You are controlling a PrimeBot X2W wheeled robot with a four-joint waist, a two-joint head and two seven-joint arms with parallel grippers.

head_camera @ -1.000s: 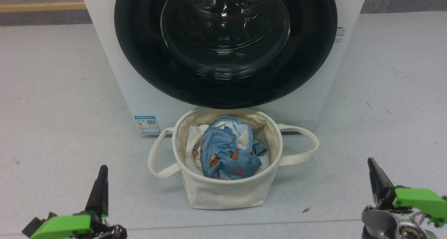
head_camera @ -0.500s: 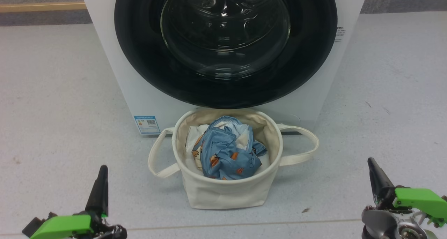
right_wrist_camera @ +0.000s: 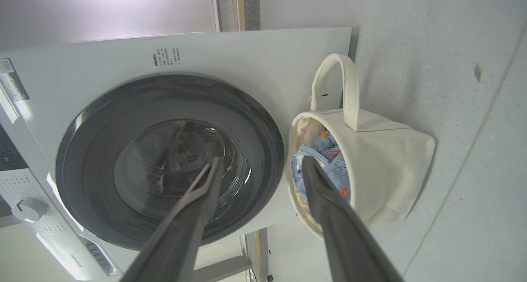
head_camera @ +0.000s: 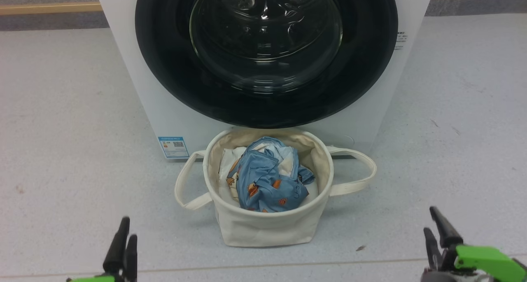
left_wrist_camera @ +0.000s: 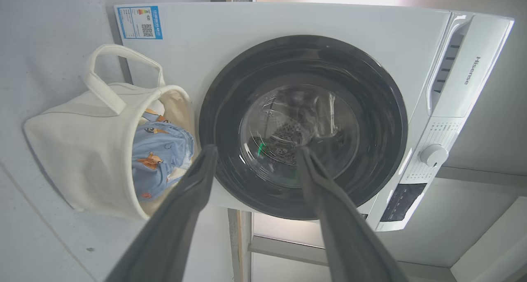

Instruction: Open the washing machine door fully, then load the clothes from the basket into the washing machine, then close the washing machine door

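Washing machine [head_camera: 164, 117], white and front-loading, stood with its round black-rimmed glass door [head_camera: 265, 39] shut; the cream canvas basket [head_camera: 263, 232] holding blue printed clothes [head_camera: 267, 183] sat just before it. Left gripper [head_camera: 128, 228] and right gripper [head_camera: 430, 219] hung spread apart, empty.

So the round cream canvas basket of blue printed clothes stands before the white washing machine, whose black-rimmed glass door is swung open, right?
Not quite: the head view shows the black-rimmed glass door shut against the white washing machine. The round cream canvas basket of blue printed clothes does stand before it.
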